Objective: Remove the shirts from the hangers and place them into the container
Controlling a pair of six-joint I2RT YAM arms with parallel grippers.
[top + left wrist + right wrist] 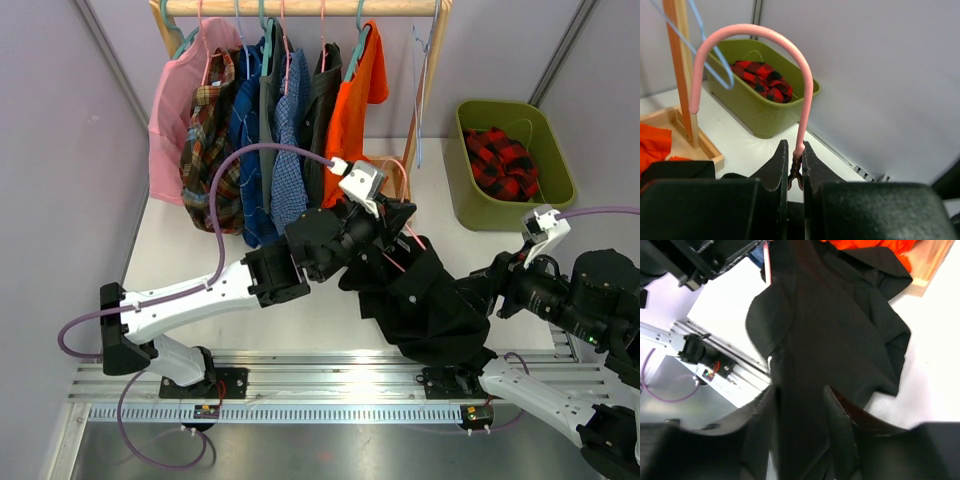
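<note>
The neck of a thin pink curved-hook hanger (804, 75) is pinched between the closed fingers of the left gripper (794, 152). A plain black cloth shirt (425, 300) is hanging from it above the white table (170, 260). The right gripper (800, 395) is seen with jaws parted and black cloth running between them. A red-and-black plaid shirt (500, 160) is lying inside the olive-green rectangular plastic bin (468, 205) at the far right.
</note>
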